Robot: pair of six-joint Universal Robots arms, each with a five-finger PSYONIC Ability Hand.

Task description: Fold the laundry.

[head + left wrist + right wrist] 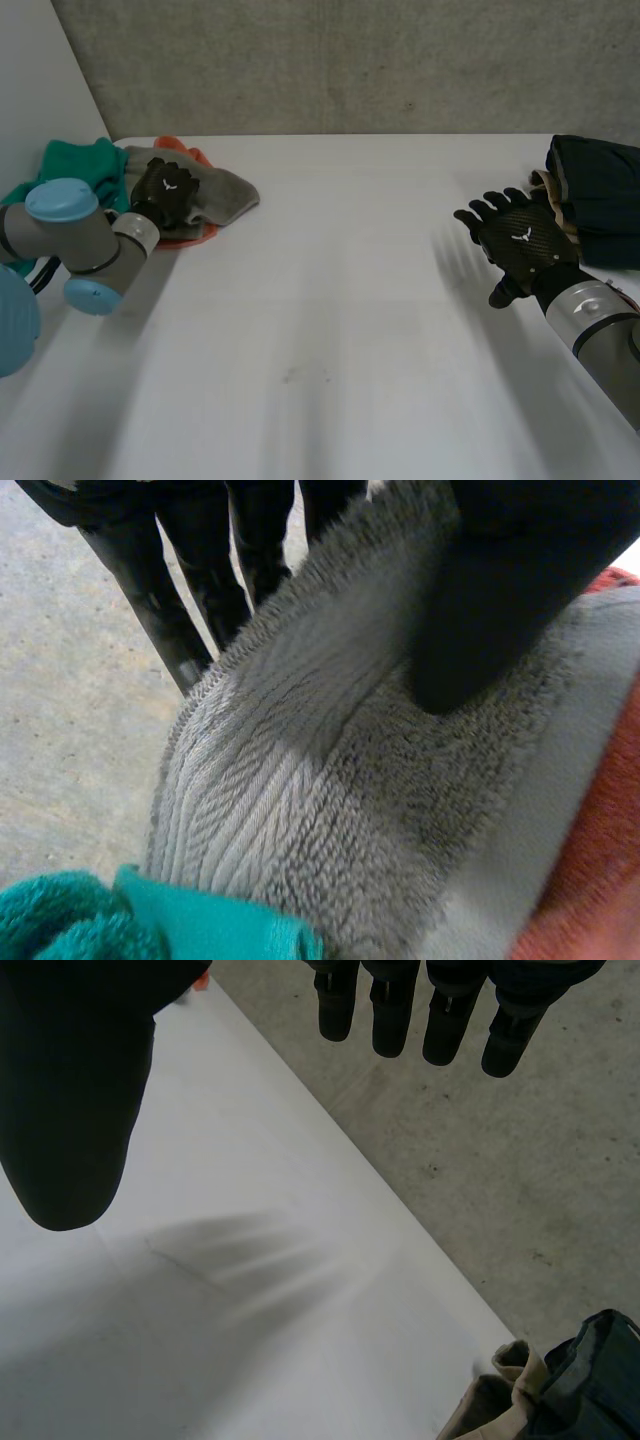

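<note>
Far left corner of the white counter (330,320): a heap of laundry with a teal towel (75,160), an orange cloth (192,153) and a grey towel (225,195) spilling toward the middle. Left hand (168,192) sits on the heap. In its wrist view the thumb presses into the grey towel's pile and the fingers run down the far side of a raised fold, pinching it. Right hand (515,245) hovers over the counter, fingers straight and spread, holding nothing. Just beside it, at the right edge, lies a dark folded garment (600,190), with a beige garment (548,185) showing at its edge.

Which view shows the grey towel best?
Head view: most of the grey towel shows, over an orange cloth, left hand on it. Left wrist view gives its nap up close, pinched between thumb and fingers.
</note>
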